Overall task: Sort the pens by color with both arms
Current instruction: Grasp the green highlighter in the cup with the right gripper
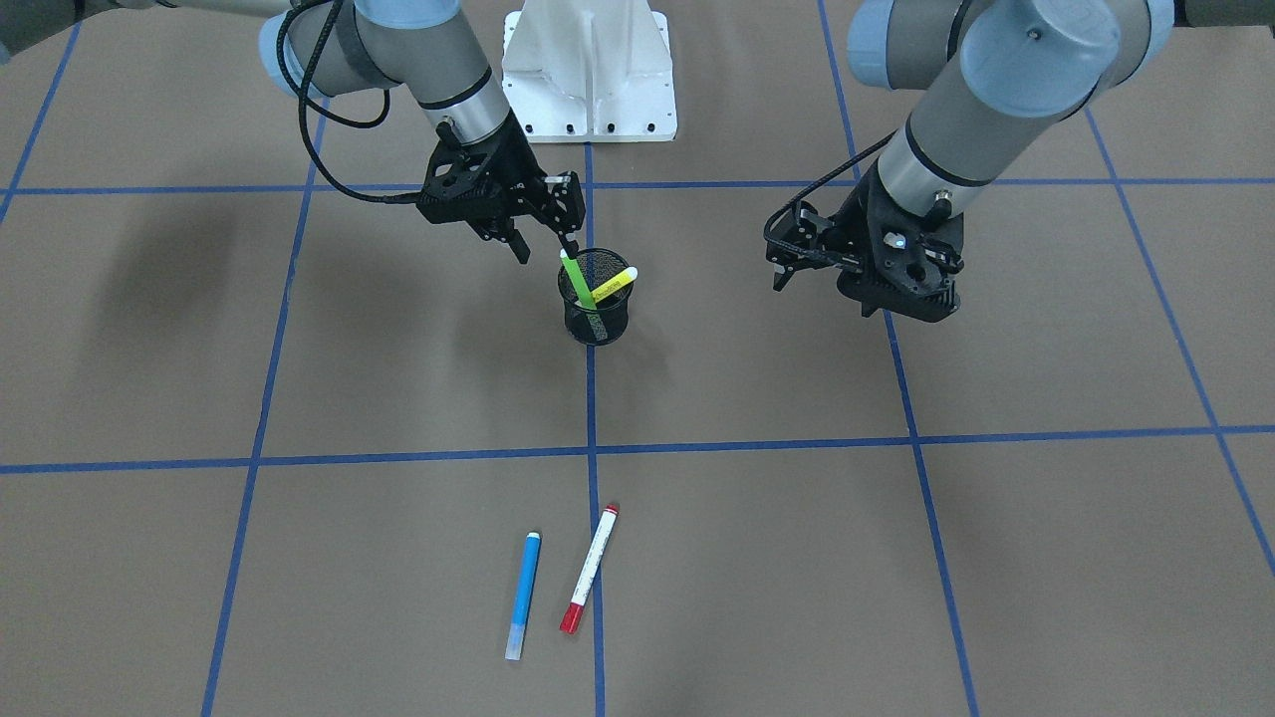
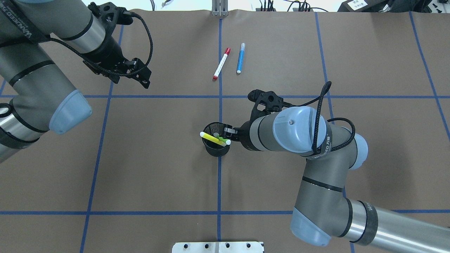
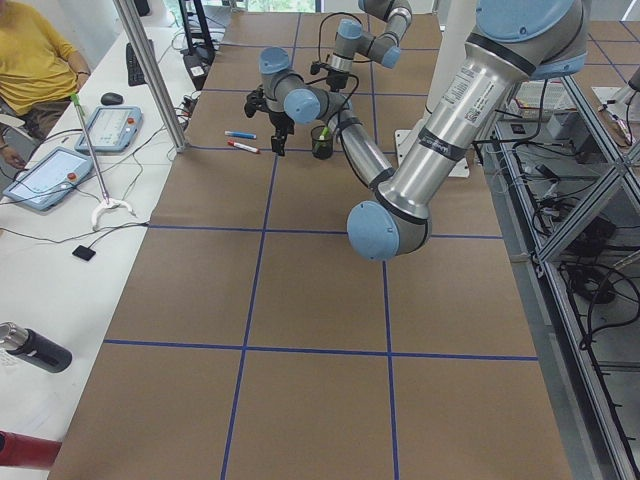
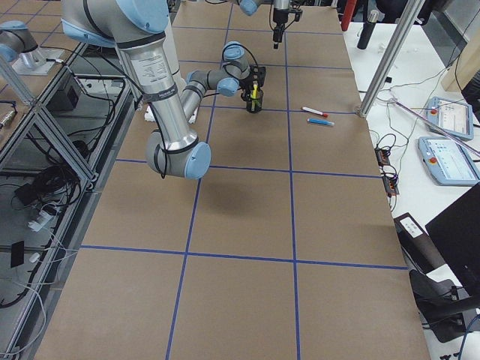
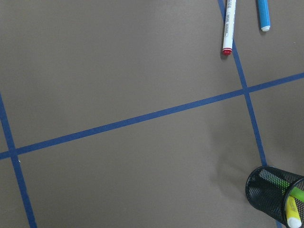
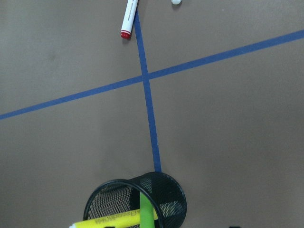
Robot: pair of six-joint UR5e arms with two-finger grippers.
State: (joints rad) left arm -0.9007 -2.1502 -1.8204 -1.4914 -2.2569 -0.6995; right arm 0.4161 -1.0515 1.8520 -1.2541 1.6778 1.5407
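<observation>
**Colours and patterns on the sorting table**

A brown table cover (image 1: 149, 349) is carrying a grid of blue tape lines (image 1: 398, 458). The blue pen (image 1: 522, 596) is showing a pale, translucent end. The white-barrelled pen (image 1: 590, 569) is wearing a red cap, a red tip and dark print along its barrel. The green pen (image 1: 575, 279) and the yellow pen (image 1: 615, 284), white at its end, are standing out against the black mesh cup (image 1: 596, 324). The left arm (image 1: 981, 110) and the right arm (image 1: 428, 50) are appearing grey and silver with light blue joint caps. The base pedestal (image 1: 588, 70) is showing white.
</observation>
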